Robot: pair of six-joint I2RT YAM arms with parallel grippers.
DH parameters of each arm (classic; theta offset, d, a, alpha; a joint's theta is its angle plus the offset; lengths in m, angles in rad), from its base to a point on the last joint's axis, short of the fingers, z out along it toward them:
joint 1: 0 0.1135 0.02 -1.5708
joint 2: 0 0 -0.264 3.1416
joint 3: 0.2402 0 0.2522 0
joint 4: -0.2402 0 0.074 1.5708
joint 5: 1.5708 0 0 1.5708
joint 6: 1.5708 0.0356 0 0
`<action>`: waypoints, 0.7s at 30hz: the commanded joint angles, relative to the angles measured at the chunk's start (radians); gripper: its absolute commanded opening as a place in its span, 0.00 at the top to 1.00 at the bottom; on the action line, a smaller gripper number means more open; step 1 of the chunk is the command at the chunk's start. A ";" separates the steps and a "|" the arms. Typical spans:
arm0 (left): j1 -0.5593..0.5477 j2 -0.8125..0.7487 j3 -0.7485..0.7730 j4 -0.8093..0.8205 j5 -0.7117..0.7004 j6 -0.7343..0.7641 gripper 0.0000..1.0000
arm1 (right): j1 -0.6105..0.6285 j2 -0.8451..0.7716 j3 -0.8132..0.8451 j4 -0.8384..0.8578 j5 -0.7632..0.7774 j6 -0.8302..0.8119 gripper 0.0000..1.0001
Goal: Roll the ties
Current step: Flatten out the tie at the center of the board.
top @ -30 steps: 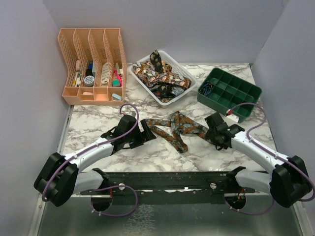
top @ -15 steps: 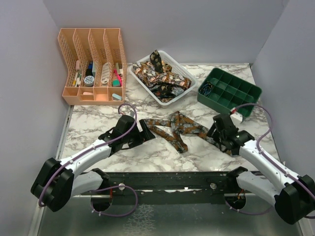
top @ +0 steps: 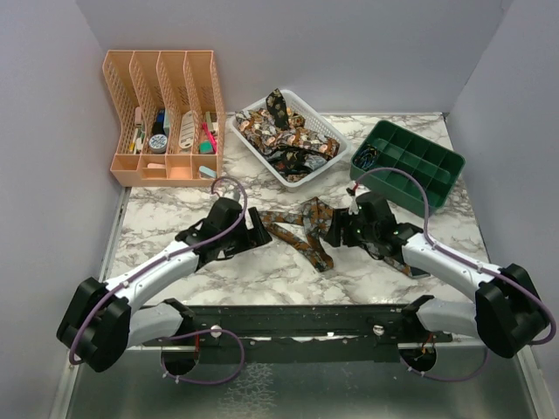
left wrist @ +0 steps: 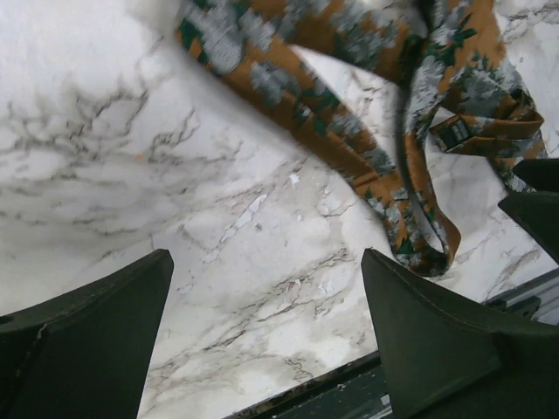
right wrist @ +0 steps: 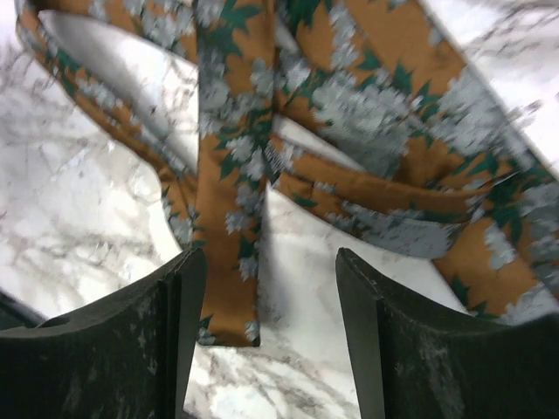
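One tie [top: 307, 229], orange-brown with green and grey leaves, lies loosely crossed over itself on the marble table [top: 166, 223] between my two arms. My left gripper [top: 259, 232] stands open just left of it. In the left wrist view this gripper [left wrist: 265, 262] holds only bare marble, with the tie [left wrist: 349, 131] above and to the right. My right gripper [top: 337, 229] is open at the tie's right side. In the right wrist view the gripper [right wrist: 271, 262] hovers low over the tie [right wrist: 393, 113]. A narrow end lies beside the left finger [right wrist: 166, 323]. More ties [top: 284, 140] fill a basket.
The white basket [top: 322, 119] stands at the back centre. A peach desk organizer [top: 162, 118] with small items is at the back left, a green compartment tray [top: 410, 161] at the back right. Grey walls close in both sides.
My right arm has swung left from the table's right part onto the tie's right side, its jaws narrowing slightly. The left gripper has barely moved.
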 commanded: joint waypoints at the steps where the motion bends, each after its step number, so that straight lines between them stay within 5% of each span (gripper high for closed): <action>1: -0.007 0.068 0.154 -0.061 -0.022 0.257 0.11 | 0.001 0.033 0.083 -0.009 0.185 -0.043 0.34; 8: -0.065 0.297 0.381 -0.224 -0.033 0.513 0.12 | -0.003 0.072 0.161 -0.172 0.527 0.139 0.34; 14: -0.065 0.485 0.484 -0.298 -0.091 0.285 0.20 | -0.035 0.099 0.176 -0.178 0.428 0.187 0.33; 21: -0.064 0.449 0.407 -0.212 -0.135 0.120 0.19 | -0.035 0.114 0.183 -0.048 0.134 0.025 0.28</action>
